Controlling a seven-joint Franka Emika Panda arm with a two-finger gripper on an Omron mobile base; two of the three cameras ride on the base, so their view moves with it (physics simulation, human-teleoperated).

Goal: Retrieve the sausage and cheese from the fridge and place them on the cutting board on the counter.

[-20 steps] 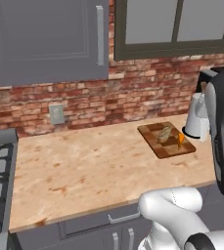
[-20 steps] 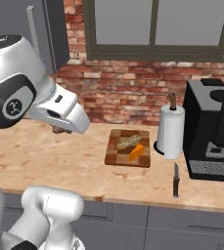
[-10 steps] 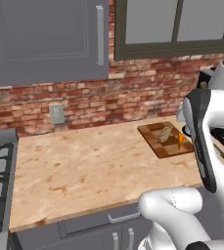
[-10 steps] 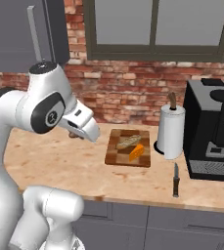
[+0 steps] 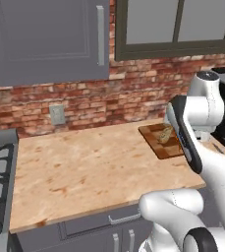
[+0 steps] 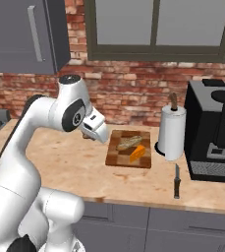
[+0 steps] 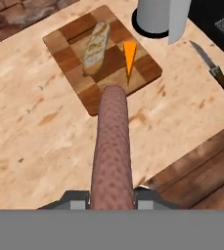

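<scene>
One sausage [image 7: 112,146] gripped by fingers [image 7: 77,202], above counter [image 7: 45,132]

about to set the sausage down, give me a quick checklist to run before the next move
1. Sausage held in the claw: ok, it sticks out forward between the tips.
2. Cutting board in sight ahead of the sausage: ok.
3. Cheese already on the board: ok, orange wedge near its middle.
4. Free space on the board: cannot tell, a bread loaf and the cheese take up much of it.
5. Sausage over the board: not ok, only its far tip overlaps the near edge in the hand view.
6. Knife and paper towel roll out of the path: ok, both lie off to one side.
</scene>
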